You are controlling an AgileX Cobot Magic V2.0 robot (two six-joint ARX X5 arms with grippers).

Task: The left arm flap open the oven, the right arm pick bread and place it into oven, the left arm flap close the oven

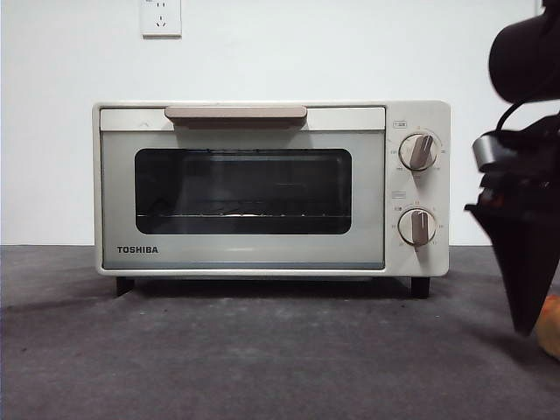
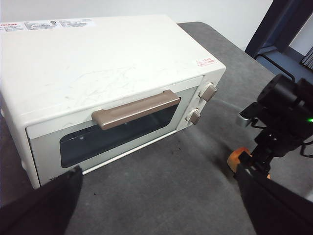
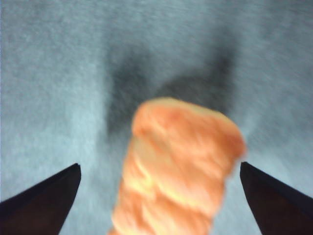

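Note:
The cream oven stands on the dark table with its door shut and its beige handle at the top. The left wrist view shows the oven from above, and my left gripper hangs open in front of it, holding nothing. An orange bread lies on the table between the wide-apart jaws of my right gripper, which is open and does not touch it. In the front view that right gripper points down at the right edge, with the bread just behind its tip.
Two round knobs sit on the oven's right side. A wall socket is on the white wall behind. Grey table spreads in front of the oven.

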